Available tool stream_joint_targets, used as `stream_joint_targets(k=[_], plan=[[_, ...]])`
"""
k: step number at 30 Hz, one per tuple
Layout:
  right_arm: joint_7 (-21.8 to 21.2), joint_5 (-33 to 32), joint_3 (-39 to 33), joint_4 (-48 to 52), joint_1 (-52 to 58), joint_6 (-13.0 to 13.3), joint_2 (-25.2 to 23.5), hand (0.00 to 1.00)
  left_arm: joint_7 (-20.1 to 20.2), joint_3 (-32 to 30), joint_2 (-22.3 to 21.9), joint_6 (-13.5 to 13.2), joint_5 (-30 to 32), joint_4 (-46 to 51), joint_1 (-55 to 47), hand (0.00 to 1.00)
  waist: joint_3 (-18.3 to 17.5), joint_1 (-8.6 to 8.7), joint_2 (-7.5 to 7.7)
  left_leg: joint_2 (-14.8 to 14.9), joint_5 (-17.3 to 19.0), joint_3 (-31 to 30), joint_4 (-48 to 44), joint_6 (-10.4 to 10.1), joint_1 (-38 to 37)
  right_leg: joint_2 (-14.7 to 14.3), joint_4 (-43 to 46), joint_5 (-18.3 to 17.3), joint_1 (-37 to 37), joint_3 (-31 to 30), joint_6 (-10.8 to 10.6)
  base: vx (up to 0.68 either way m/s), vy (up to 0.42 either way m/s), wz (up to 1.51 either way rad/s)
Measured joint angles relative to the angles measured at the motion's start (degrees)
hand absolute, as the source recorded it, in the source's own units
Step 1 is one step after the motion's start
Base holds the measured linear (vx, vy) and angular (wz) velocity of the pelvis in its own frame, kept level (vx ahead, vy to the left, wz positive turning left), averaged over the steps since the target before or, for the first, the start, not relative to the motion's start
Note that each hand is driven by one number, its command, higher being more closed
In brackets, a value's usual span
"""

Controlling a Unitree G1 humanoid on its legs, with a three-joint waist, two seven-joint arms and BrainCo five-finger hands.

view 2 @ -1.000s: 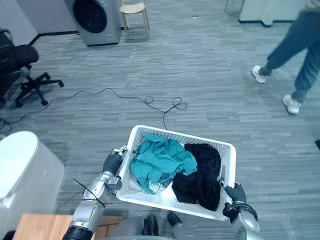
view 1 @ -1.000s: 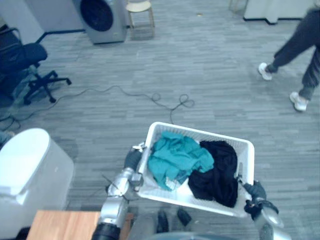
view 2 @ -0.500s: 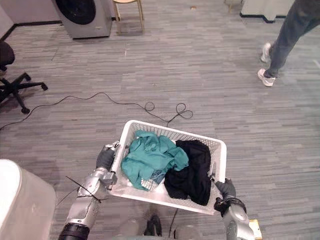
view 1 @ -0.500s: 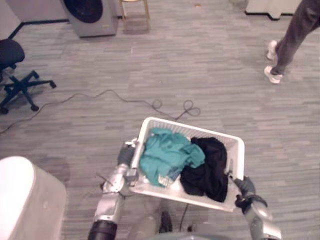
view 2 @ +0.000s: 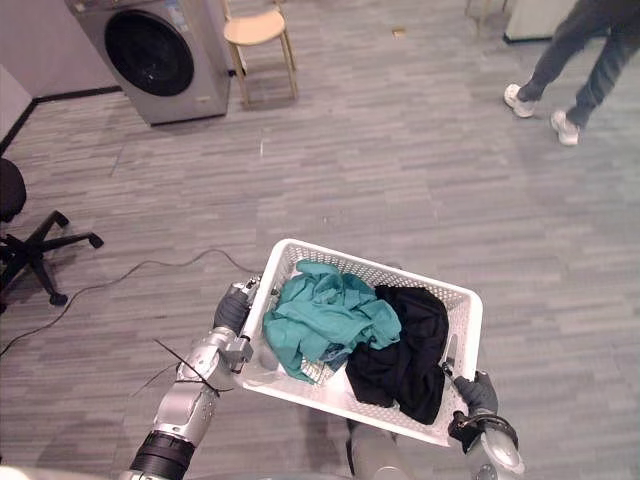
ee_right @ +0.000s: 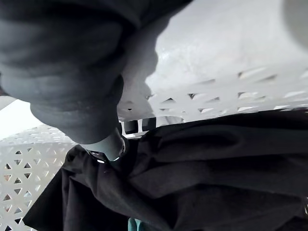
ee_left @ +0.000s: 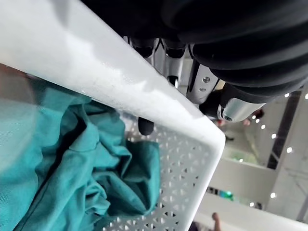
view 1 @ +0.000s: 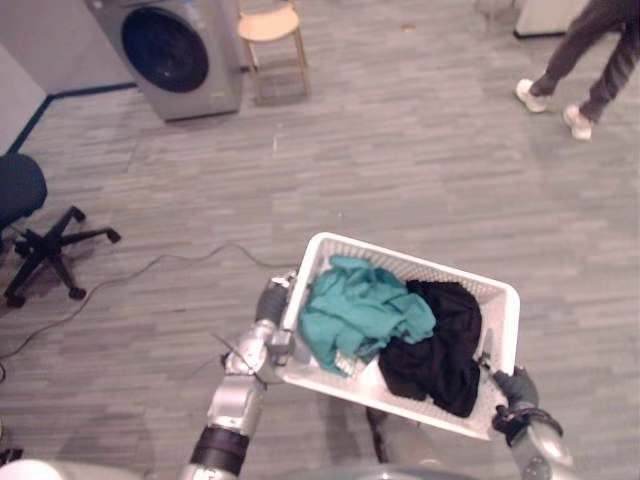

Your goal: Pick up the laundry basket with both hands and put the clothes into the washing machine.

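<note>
Basket point(view 2: 380, 270) up, our left hand point(view 2: 232, 312) and right hand point(view 2: 478, 392) curled over its rim; washing machine point(view 2: 150, 55) well ahead, clothes point(view 2: 325, 315) not yet loaded.

Grey floor point(view 2: 400, 180) — washing machine point(view 2: 150, 55), stool point(view 2: 255, 30), office chair point(view 2: 10, 190).

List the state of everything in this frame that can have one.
laundry basket: held up between both hands, loaded.
left hand: curled over the basket's left rim.
right hand: curled over its right rim.
teal garment: crumpled in the basket, left side.
black garment: crumpled beside it, right side.
washing machine: door looks shut.
stool: upright beside the washing machine.
office chair: upright, unoccupied.
</note>
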State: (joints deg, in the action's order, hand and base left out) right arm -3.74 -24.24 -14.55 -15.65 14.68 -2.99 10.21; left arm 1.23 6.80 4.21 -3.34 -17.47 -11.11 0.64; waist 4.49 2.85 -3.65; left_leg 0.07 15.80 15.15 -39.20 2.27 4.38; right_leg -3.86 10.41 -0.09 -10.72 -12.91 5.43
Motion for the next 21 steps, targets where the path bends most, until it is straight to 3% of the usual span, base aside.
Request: stream_joint_targets(k=[1, 3, 4, 5, 6, 7, 8, 9, 10, 11, 13, 14, 15, 16, 18, 19, 20, 21], plan=[[0.00, 0.03, 0.00, 0.12, -1.01, 0.05, 0.41, 1.00, 0.00, -0.22, 0.05, -0.32, -0.13, 0.33, 0.00, 1.00, 0.28, -0.77, 1.30, 0.08, 0.56, -0.70, 4.08, 0.47, 5.42, 1.99, -3.51, -0.16, 3.11, -0.67, 0.18, 0.51, 0.196, 0.04], [0.00, 0.12, 0.04, 0.08, -2.62, 0.16, 1.17, 1.00, 0.00, -0.36, 0.39, -0.67, -0.44, 1.00, -0.74, 1.00, 0.60, -1.61, 1.79, 0.39, -0.44, -3.75, 9.70, -1.18, 13.67, 3.70, -6.32, -1.81, 5.62, -1.25, 0.27, 0.45, 0.226, -0.02], [0.01, 0.29, 0.22, -0.14, -3.54, 0.30, 1.75, 1.00, -0.09, -0.40, 0.50, -0.78, -0.43, 1.54, -1.04, 1.00, 0.56, -2.06, 0.98, 1.77, -2.08, -7.13, 12.15, -3.86, 18.98, 3.51, -6.97, -3.31, 6.61, -1.33, 0.13, 0.44, 0.287, -0.31], [0.02, 0.33, 1.72, -1.80, -4.65, 0.44, 3.21, 1.00, -0.24, -0.96, 0.32, -0.67, -0.43, 2.12, -2.43, 1.00, 1.04, -3.21, -0.77, 4.85, -5.74, -11.28, 17.96, -9.61, 22.99, 2.45, -7.95, -6.23, 10.10, -2.63, -1.01, 0.59, 0.392, -0.54], [0.02, 0.39, 3.09, -3.71, -4.87, 0.42, 4.38, 1.00, -0.51, -1.09, 0.29, 0.04, -0.37, 2.06, -3.57, 1.00, 1.27, -4.01, -1.58, 6.81, -9.28, -11.27, 21.21, -11.66, 22.55, 2.27, -8.45, -7.85, 13.33, -3.79, -2.39, 0.42, 0.280, -0.64], [0.02, 0.42, 4.16, -5.14, -5.15, 0.31, 4.53, 1.00, -0.70, -1.17, 0.44, 0.33, -0.36, 2.11, -4.74, 1.00, 1.21, -4.41, -1.42, 7.27, -12.66, -9.75, 19.84, -11.03, 20.96, 3.05, -8.17, -9.16, 15.57, -4.74, -2.89, 0.58, 0.385, -0.79], [0.04, 1.47, 5.58, -6.45, -5.11, 0.21, 3.90, 1.00, -1.34, -2.04, 0.98, 0.69, -0.39, 2.15, -6.59, 1.00, -0.21, -5.15, 0.40, 5.15, -11.98, -7.04, 17.96, -5.44, 18.42, 5.80, -4.33, -10.69, 16.35, -6.29, -5.94, 0.60, 0.388, -0.63], [0.03, 1.59, 6.02, -6.45, -5.06, 0.26, 3.53, 1.00, -1.34, -2.65, 1.02, 0.68, -0.41, 2.36, -6.53, 1.00, -1.19, -4.82, 0.46, 4.04, -10.65, -6.13, 18.24, -3.19, 18.10, 6.40, 0.59, -10.59, 14.10, -5.93, -9.79, 0.72, 0.468, -0.47], [0.03, 1.59, 6.00, -6.46, -5.16, 0.25, 3.23, 1.00, -1.35, -2.66, 1.24, 0.65, -0.41, 2.84, -6.15, 1.00, -1.20, -4.70, 0.46, 3.25, -10.14, -5.70, 18.83, -2.27, 17.44, 6.59, 4.79, -10.39, 12.06, -5.76, -13.48, 0.69, 0.436, -0.11], [0.01, 1.66, 5.85, -6.47, -5.22, 0.15, 2.34, 1.00, -1.37, -2.66, 1.90, 0.60, -0.36, 4.20, -5.49, 1.00, -0.95, -4.22, 0.82, 1.48, -9.46, -4.94, 19.98, 1.01, 15.03, 6.20, 19.44, -9.26, 6.02, -6.30, -21.46, 0.45, 0.281, 0.01], [0.01, 1.75, 5.99, -6.56, -4.96, -0.03, 1.07, 1.00, -1.80, -2.70, 2.68, 0.81, -0.37, 4.29, -5.05, 1.00, 0.01, -3.04, 2.12, -0.90, -8.97, -3.99, 23.23, 2.15, 8.99, 7.09, 34.89, -9.25, 1.02, -4.20, -21.11, 0.46, 0.256, 0.00], [0.01, 1.76, 6.07, -6.59, -4.96, -0.02, 0.98, 1.00, -2.10, -2.71, 2.90, 0.87, -0.36, 4.28, -4.98, 1.00, 0.61, -2.54, 1.70, -1.61, -8.45, -3.80, 25.53, 2.84, 4.17, 8.15, 40.50, -10.09, -2.02, 0.44, -19.58, 0.56, 0.301, -0.25], [0.00, 1.79, 6.10, -6.58, -5.15, 0.00, 0.95, 1.00, -2.37, -2.70, 2.89, 0.73, -0.36, 4.29, -4.58, 1.00, 0.62, -2.32, 0.92, -1.49, -8.37, -3.53, 28.22, 2.95, 0.39, 8.17, 39.95, -12.70, -4.97, 4.13, -15.35, 0.45, 0.237, -0.36], [0.00, 1.79, 6.10, -6.58, -5.34, 0.05, 0.89, 1.00, -2.40, -2.70, 2.94, 0.58, -0.35, 4.29, -4.13, 1.00, 0.67, -2.18, 0.71, -1.41, -8.36, -3.16, 29.47, 2.94, -1.16, 7.71, 37.77, -13.60, -6.26, 5.19, -14.74, 0.42, 0.192, -0.37], [-0.01, 1.74, 5.97, -6.36, -5.59, 0.39, 0.78, 1.00, -2.41, -2.51, 3.31, 0.54, -0.35, 4.27, -2.25, 1.00, 0.68, -1.68, 0.61, -1.25, -7.45, -2.52, 31.77, 1.44, -4.36, 5.48, 26.30, -13.70, -9.81, 6.66, -14.03, 0.36, 0.116, -0.23], [-0.01, 1.73, 5.83, -6.03, -5.87, 0.40, 0.83, 1.00, -2.39, -2.43, 3.43, 0.58, -0.36, 4.19, -1.39, 1.00, 0.69, -1.00, 0.60, -1.24, -6.83, -2.44, 32.65, 0.43, -5.66, 3.76, 14.65, -11.40, -11.35, 6.60, -12.57, 0.47, 0.106, -0.07], [0.00, 1.74, 5.33, -5.72, -5.82, 0.40, 0.79, 1.00, -2.40, -2.38, 3.38, 0.57, -0.37, 3.31, -0.73, 1.00, 0.78, 0.06, 0.71, -1.96, -6.80, -2.81, 34.08, 0.39, -7.68, 3.06, 2.73, -5.69, -11.94, 6.29, -12.01, 0.48, 0.105, 0.03], [0.00, 1.69, 4.81, -5.71, -5.61, 0.40, 0.77, 1.00, -2.39, -2.06, 3.41, 0.57, -0.37, 2.41, -0.38, 1.00, 0.81, 0.77, 1.08, -3.01, -6.77, -3.68, 35.34, 0.36, -9.80, 2.99, -2.70, -1.97, -12.73, 5.45, -12.63, 0.53, 0.093, 0.30]])
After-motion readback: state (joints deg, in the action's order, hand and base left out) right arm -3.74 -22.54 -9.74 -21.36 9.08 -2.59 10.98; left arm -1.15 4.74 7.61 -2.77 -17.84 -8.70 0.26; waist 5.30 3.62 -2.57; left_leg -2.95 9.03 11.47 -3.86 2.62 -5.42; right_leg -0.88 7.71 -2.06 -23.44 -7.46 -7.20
